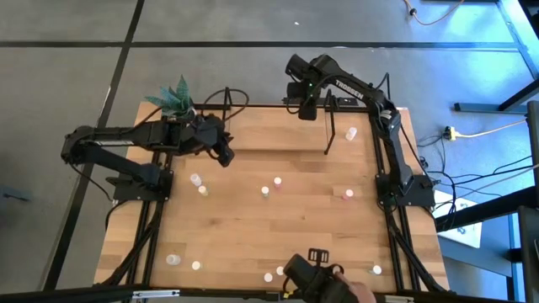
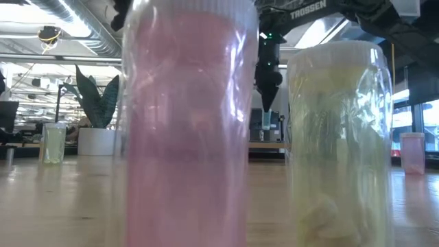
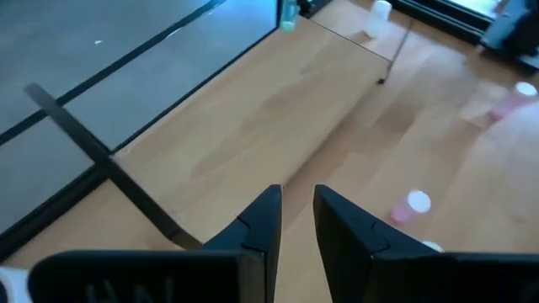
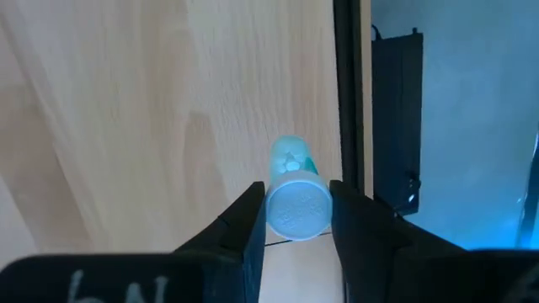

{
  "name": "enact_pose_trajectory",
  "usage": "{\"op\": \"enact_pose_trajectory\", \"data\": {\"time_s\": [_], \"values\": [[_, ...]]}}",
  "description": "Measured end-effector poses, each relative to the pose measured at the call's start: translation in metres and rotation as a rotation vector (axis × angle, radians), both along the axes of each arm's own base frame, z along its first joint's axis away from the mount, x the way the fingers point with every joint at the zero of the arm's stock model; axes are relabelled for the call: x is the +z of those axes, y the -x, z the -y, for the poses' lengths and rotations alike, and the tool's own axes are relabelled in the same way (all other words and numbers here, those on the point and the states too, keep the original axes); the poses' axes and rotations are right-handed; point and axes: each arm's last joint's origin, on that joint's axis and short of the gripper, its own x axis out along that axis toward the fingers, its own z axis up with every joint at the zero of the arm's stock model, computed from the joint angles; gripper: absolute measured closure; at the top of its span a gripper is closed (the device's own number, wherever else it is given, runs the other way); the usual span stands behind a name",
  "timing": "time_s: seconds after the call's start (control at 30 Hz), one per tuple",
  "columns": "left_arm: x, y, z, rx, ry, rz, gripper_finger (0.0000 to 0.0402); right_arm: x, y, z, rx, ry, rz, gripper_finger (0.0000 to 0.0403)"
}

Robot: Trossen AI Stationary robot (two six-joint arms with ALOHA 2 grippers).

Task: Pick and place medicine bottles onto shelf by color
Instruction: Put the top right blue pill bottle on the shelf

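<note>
My right gripper [image 1: 307,108] hangs over the far edge of the shelf [image 1: 269,128], a light board with thin black end frames, and is shut on a bluish medicine bottle [image 4: 295,181] with a white cap. One white bottle [image 1: 351,133] stands on the table to the right of the shelf. Several pale bottles stand scattered on the table, among them a pink one [image 1: 349,194] and a white one [image 1: 195,179]. By the shelf's left end my left gripper [image 3: 296,220] is open by a narrow gap, with nothing between its fingers. My right gripper pinches the bluish bottle between its two fingers at the top end, on the sides of the white cap [image 4: 276,210]. The fingers come from above, pointing down. The bottle [image 2: 266,121] hangs upright below them, lifted clear of the shelf board.
A potted plant [image 1: 174,99] stands at the far left corner beside the left arm. Close to the low camera stand a pink bottle [image 2: 188,123] and a yellowish one [image 2: 339,137]. A dark device [image 1: 313,273] sits at the near edge. The table's middle holds only a few bottles.
</note>
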Motion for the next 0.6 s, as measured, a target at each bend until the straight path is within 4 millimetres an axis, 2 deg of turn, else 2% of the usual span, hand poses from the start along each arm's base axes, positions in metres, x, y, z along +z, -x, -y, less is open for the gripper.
{"op": "enact_pose_trajectory", "data": {"time_s": [0.2, 0.37, 0.6], "values": [[0.000, 0.001, -0.008, 0.035, 0.000, 0.007, 0.0335, -0.003, -0.002, 0.000, 0.064, 0.013, -0.001, 0.0284], [0.005, -0.002, -0.014, 0.063, -0.007, 0.073, 0.0335, -0.014, -0.001, -0.001, 0.070, -0.011, -0.031, 0.0284], [0.007, -0.002, -0.021, 0.083, -0.034, 0.081, 0.0335, -0.017, -0.002, 0.000, 0.070, -0.006, -0.025, 0.0284]]}}
